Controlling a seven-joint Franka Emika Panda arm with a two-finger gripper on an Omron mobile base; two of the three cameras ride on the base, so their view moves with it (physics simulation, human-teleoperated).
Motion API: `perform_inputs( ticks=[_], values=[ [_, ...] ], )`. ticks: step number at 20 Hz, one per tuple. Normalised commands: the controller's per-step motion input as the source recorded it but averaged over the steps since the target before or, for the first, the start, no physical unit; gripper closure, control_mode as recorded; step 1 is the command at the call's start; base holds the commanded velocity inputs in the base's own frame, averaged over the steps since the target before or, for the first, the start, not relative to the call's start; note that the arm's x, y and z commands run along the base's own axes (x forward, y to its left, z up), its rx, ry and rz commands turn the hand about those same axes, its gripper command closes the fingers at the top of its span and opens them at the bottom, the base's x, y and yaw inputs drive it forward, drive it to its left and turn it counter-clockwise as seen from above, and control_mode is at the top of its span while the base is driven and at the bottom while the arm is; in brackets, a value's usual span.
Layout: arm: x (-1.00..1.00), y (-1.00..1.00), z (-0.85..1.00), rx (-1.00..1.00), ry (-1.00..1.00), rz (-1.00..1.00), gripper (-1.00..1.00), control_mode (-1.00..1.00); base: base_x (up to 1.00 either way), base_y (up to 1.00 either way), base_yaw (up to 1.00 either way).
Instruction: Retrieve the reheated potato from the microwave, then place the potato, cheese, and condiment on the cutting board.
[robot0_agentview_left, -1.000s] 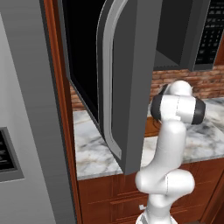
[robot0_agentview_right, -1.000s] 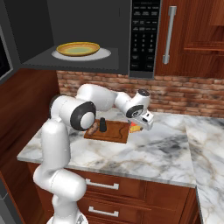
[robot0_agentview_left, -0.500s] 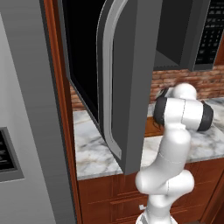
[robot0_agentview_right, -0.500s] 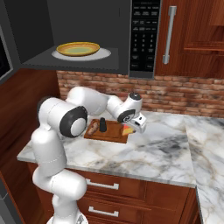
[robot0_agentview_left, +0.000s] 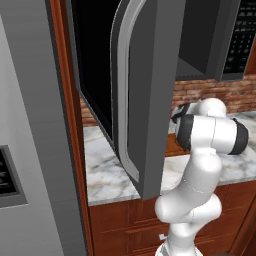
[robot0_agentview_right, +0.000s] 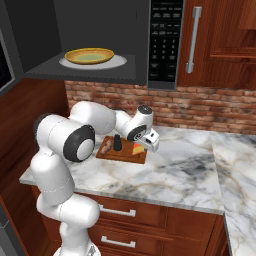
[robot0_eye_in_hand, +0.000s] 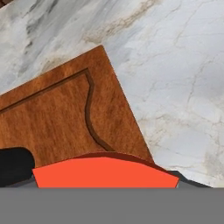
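marble counter (robot0_agentview_right: 165, 175) carries the board (robot0_agentview_right: 121, 150), and the pincer (robot0_agentview_right: 145, 143) sits low at the board's near right corner. cheese (robot0_eye_in_hand: 105, 172) lies directly under the pincer, its orange face pressed close to the lens in the hand view, with board wood (robot0_eye_in_hand: 65, 118) beyond it. whether the jaws clasp the wedge or stand loose about it cannot be told. condiment (robot0_agentview_right: 118, 142) stands upright on the board just left of the pincer; potato (robot0_agentview_right: 106, 147) rests further left, also on the board. microwave (robot0_agentview_right: 100, 40) hangs open above and behind, a plate (robot0_agentview_right: 89, 55) inside.

risk, as judged: the wedge sits near the board's edge, so a lift with fingers dragging could nudge it onto the counter. a sideways retreat could topple the bottle, being so close.
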Motion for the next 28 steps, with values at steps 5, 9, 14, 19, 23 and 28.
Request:
perform_inputs(
  ticks=[5,9,14,19,23,28],
  values=[
    [0.02,0.20,0.00,0.01,0.00,0.00,1.00,-1.00,0.00,0.00,0.00],
    [0.15,0.12,-0.07,0.03,0.01,0.00,1.00,-1.00,0.00,0.00,0.00],
    [0.21,0.09,-0.12,0.04,0.01,0.00,1.00,-1.00,0.00,0.00,0.00],
    [0.21,0.09,-0.15,0.05,0.03,0.00,1.00,-1.00,0.00,0.00,0.00],
    [0.20,0.05,-0.17,0.04,0.04,0.00,1.00,-1.00,0.00,0.00,0.00],
    [0.18,0.04,-0.18,0.02,0.06,0.00,1.00,-1.00,0.00,0.00,0.00]
  ],
)
